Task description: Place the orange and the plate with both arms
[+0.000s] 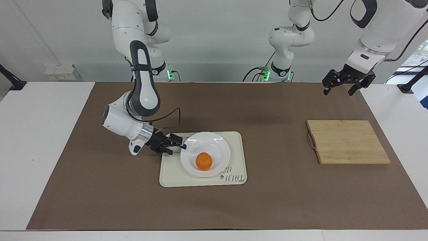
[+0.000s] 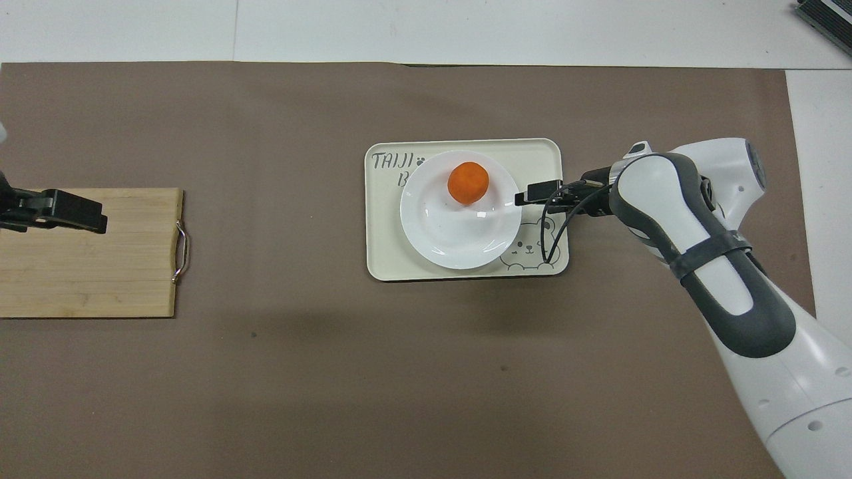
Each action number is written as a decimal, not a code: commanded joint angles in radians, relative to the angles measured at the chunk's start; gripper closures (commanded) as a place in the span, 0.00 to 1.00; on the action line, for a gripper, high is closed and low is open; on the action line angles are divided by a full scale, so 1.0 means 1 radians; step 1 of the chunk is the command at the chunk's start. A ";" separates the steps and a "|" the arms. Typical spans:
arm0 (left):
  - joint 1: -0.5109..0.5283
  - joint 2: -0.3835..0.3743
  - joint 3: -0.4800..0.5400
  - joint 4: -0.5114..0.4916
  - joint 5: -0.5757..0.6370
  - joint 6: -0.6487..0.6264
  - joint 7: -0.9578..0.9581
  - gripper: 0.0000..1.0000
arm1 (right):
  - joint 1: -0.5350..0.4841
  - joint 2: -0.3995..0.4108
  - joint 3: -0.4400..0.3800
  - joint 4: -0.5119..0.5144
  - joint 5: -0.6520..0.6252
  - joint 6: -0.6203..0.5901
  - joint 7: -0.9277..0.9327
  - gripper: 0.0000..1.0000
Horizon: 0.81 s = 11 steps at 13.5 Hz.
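The white plate (image 1: 214, 144) lies flat on the cream tray, and the orange (image 1: 203, 161) sits in it; both also show in the overhead view, plate (image 2: 446, 233) and orange (image 2: 468, 183). My right gripper (image 1: 179, 144) is low over the tray at the plate's rim, on the side toward the right arm's end. Its fingers look parted and hold nothing. It also shows in the overhead view (image 2: 529, 195). My left gripper (image 1: 338, 91) is open and empty, waiting high over the wooden board's end (image 2: 96, 219).
The cream tray (image 1: 174, 174) with a bear drawing lies mid-table on the brown mat. A wooden cutting board (image 1: 347, 142) with a metal handle lies toward the left arm's end.
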 commanded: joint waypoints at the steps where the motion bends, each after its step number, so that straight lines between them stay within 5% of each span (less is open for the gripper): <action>1: 0.000 0.006 0.002 0.012 0.007 0.001 0.012 0.00 | 0.000 -0.075 0.007 -0.005 -0.228 0.012 0.164 0.00; 8: 0.000 0.006 0.002 0.012 0.007 0.001 0.012 0.00 | -0.069 -0.234 0.002 -0.019 -0.628 -0.179 0.378 0.00; 11: -0.002 0.006 0.002 0.012 0.007 0.001 0.012 0.00 | -0.116 -0.268 -0.001 -0.014 -0.652 -0.247 0.378 0.00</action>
